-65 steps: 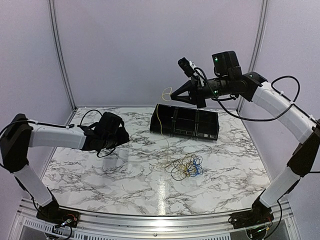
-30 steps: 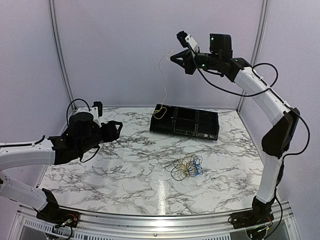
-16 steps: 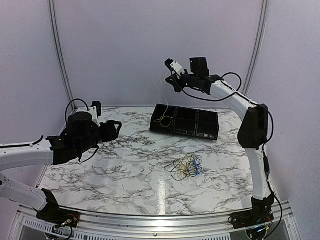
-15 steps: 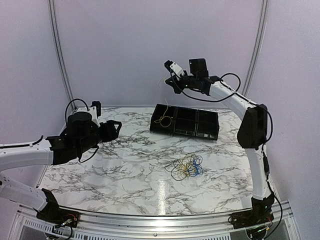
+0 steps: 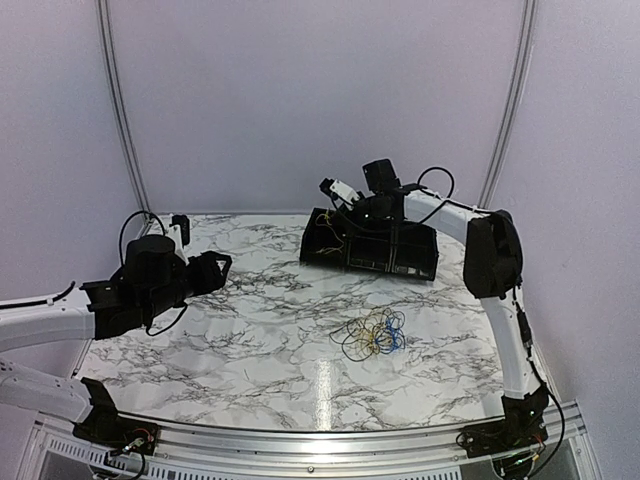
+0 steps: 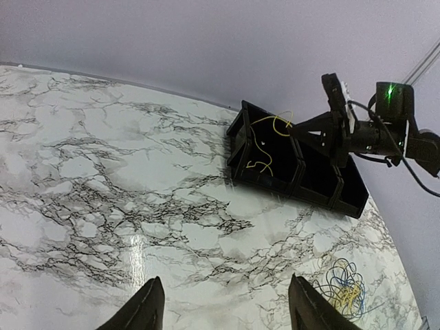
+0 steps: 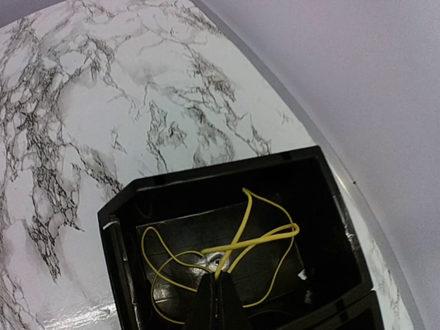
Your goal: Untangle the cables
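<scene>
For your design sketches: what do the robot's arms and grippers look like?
Left arm and right arm: white tubular links, black joints, looping black cables. Left gripper and right gripper: black, two-fingered. A green light glows by the right wrist.

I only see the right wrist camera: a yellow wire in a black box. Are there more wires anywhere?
Observer: Yes, a tangle of cables lies on the marble table, nearer the arm bases than the tray with your yellow wire.
Operator: What colours?
Observer: Blue, yellow and black loops, mixed together.
Operator: What's the other arm doing?
Observer: The left gripper hangs open above the table's left side, holding nothing.
</scene>
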### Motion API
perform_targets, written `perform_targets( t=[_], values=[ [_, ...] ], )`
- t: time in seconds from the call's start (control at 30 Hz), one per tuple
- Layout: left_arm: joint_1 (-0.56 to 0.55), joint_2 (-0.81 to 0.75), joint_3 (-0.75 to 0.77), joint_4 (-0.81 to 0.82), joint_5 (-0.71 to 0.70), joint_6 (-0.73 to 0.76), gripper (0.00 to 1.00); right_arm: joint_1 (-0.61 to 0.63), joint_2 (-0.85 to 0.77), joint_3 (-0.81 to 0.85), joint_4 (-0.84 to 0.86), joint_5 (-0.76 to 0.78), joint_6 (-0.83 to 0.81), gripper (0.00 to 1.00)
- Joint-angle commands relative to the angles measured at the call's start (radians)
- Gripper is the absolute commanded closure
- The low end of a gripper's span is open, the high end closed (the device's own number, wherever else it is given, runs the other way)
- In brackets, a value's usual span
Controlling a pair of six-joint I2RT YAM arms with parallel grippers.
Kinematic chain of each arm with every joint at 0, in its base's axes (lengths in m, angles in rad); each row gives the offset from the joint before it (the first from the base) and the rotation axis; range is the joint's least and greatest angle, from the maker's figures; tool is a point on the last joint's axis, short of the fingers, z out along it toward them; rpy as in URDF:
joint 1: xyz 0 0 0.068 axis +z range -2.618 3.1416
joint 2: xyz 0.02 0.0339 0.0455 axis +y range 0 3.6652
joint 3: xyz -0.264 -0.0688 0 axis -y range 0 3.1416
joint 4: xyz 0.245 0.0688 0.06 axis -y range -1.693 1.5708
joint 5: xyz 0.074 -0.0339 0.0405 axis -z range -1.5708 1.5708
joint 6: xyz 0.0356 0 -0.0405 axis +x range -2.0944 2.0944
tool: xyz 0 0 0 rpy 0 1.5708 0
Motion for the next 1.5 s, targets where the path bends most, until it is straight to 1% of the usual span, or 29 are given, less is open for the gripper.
perform_targets(
  t=[0.0, 0.27, 0.37, 0.4, 0.57, 0.63, 0.7, 0.8, 0.9, 0.97, 1.07, 1.17, 1.2, 1.3, 1.47],
  values=[
    [-0.003, -0.058, -0.023, -0.056, -0.031, -0.037, 0.36, 0.004, 0.05, -0.006, -0.029, 0.012, -0.034, 1.0],
    [-0.007, -0.092, -0.025, -0.082, -0.059, -0.056, 0.36, 0.007, 0.103, 0.011, -0.012, 0.077, -0.056, 1.0],
    [-0.009, -0.071, -0.014, -0.072, -0.054, -0.054, 0.36, 0.007, 0.072, 0.016, -0.028, 0.079, -0.064, 0.81],
    [-0.01, -0.06, -0.008, -0.066, -0.05, -0.051, 0.36, 0.007, 0.049, 0.006, -0.038, 0.074, -0.074, 0.76],
    [-0.012, 0.034, 0.037, -0.028, -0.007, 0.007, 0.35, 0.006, -0.107, -0.066, -0.129, 0.094, -0.127, 0.63],
    [-0.011, 0.088, 0.076, -0.032, 0.019, 0.038, 0.35, 0.003, -0.186, -0.127, -0.17, 0.098, -0.149, 0.55],
    [-0.013, 0.148, 0.112, -0.034, 0.061, 0.07, 0.35, -0.002, -0.293, -0.224, -0.196, 0.097, -0.168, 0.52],
    [-0.026, 0.242, 0.166, -0.013, 0.157, 0.122, 0.35, -0.002, -0.453, -0.412, -0.212, 0.063, -0.184, 0.51],
    [-0.052, 0.343, 0.23, 0.0, 0.279, 0.179, 0.37, -0.001, -0.605, -0.632, -0.235, -0.014, -0.181, 0.54],
    [-0.072, 0.422, 0.285, -0.003, 0.381, 0.212, 0.4, 0.004, -0.684, -0.742, -0.261, -0.072, -0.187, 0.56],
    [-0.101, 0.529, 0.37, -0.007, 0.474, 0.217, 0.41, 0.016, -0.767, -0.875, -0.262, -0.103, -0.197, 0.57],
    [-0.118, 0.614, 0.425, -0.005, 0.508, 0.187, 0.41, 0.02, -0.789, -0.93, -0.289, -0.149, -0.202, 0.53],
    [-0.124, 0.637, 0.44, -0.002, 0.518, 0.176, 0.41, 0.022, -0.788, -0.938, -0.298, -0.172, -0.201, 0.51],
    [-0.14, 0.688, 0.479, 0.001, 0.522, 0.156, 0.4, 0.023, -0.776, -0.953, -0.304, -0.217, -0.182, 0.49],
    [-0.165, 0.695, 0.492, -0.002, 0.479, 0.142, 0.39, 0.022, -0.683, -0.924, -0.301, -0.238, -0.133, 0.47]
  ],
)
